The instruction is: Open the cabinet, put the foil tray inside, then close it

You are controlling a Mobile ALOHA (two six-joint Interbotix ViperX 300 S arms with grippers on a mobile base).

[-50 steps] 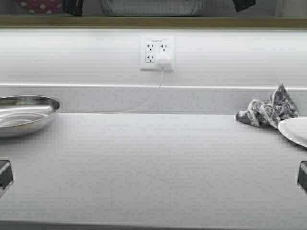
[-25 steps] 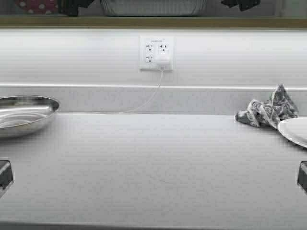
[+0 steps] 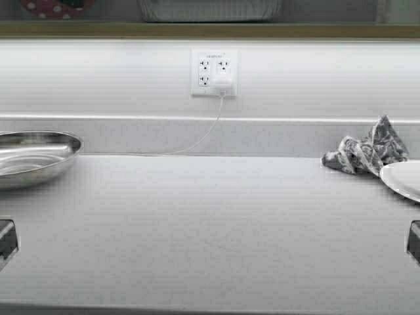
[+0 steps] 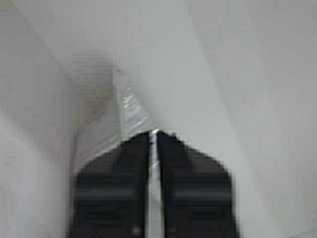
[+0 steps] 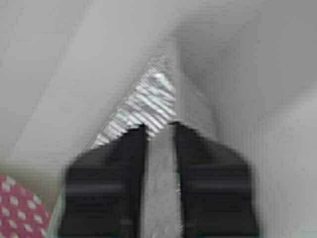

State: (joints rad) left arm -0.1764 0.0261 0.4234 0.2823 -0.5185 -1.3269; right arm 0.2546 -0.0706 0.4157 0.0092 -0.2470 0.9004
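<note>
We are closing our grippers on the foil tray from both ends, up inside the cabinet, whose olive-tan lower edge runs across the top of the high view with the tray's ribbed side showing just above it. Neither gripper shows in that view.

In the left wrist view, our left gripper has its two black fingers drawing together, with only a thin strip of the tray's rim between them; the ribbed foil wall runs on just ahead of the fingertips, between pale cabinet surfaces on either side.

In the right wrist view, our right gripper is likewise closing on the tray's rim, a slightly wider band of foil filling the gap between its fingers. The shiny ribbed side lies directly ahead of the tips, and a red item with white dots sits close beside the gripper.

Well below both grippers, the counter carries a steel bowl, a crumpled patterned cloth and a white plate.
</note>
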